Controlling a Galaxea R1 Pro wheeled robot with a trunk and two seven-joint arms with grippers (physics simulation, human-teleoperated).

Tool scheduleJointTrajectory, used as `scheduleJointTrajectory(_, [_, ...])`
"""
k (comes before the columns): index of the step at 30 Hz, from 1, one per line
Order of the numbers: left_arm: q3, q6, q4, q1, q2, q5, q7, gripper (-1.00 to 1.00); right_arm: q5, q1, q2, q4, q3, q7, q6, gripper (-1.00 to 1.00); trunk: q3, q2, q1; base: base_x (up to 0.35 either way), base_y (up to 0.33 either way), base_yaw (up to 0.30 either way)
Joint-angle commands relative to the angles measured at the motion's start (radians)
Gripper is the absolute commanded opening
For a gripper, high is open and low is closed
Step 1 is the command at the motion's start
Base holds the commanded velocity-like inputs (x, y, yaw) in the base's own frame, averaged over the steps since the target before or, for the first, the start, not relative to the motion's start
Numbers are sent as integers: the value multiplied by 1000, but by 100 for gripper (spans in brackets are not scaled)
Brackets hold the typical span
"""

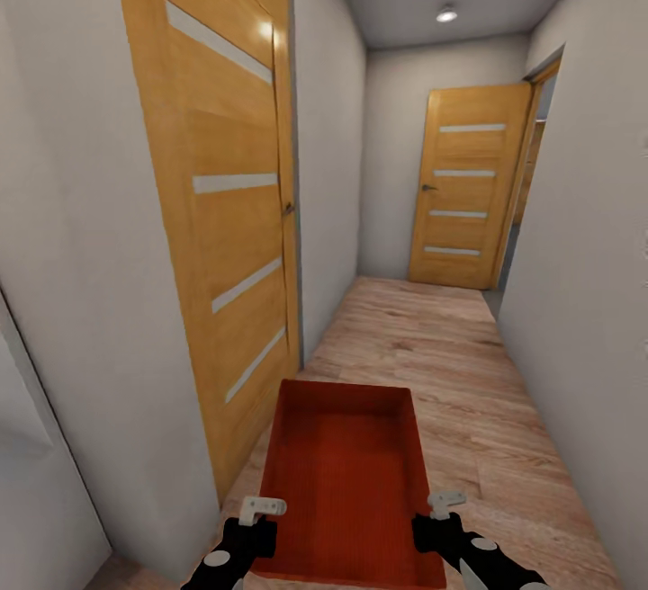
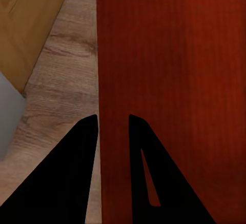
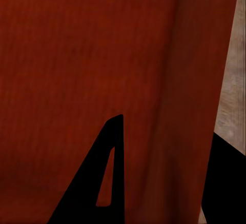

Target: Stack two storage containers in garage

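Observation:
One orange-red storage container point(image 1: 346, 473) hangs low in front of me over pale wood-plank flooring, open side up and empty. My left gripper point(image 1: 261, 518) is shut on its left wall near the closest corner. In the left wrist view the black fingers point(image 2: 87, 147) straddle that thin wall, with the container point(image 2: 174, 55) inside on one side and planks on the other. My right gripper point(image 1: 443, 514) is shut on the right wall. Seen from the right wrist, one of its fingers point(image 3: 110, 152) lies inside the container point(image 3: 77, 55) and the other outside.
I am in a narrow corridor with white walls close on both sides. A wood-panelled door point(image 1: 225, 194) stands closed at the left. Another such door point(image 1: 468, 185) is at the far end, beside an open doorway point(image 1: 531, 176). Plank floor point(image 1: 432, 347) runs ahead.

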Motion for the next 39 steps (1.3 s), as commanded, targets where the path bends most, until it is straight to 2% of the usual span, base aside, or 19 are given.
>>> scheduleJointTrajectory(1, [-3, 5, -1, 0, 2, 12, 17, -100, 2, -1, 0, -2, 6, 0, -66, -100, 0, 0, 1, 341, 0, -210])
scheduleJointTrajectory(18, [-4, 5, -1, 0, 2, 12, 17, -100, 2, -1, 0, -2, 6, 1, -67, -100, 19, 0, 1, 341, 0, -208])
scheduleJointTrajectory(39, [-4, 5, 0, 0, 2, 12, 17, -100, 2, -1, 0, -2, 6, 0, -66, -100, 20, 0, 1, 341, 0, -10])
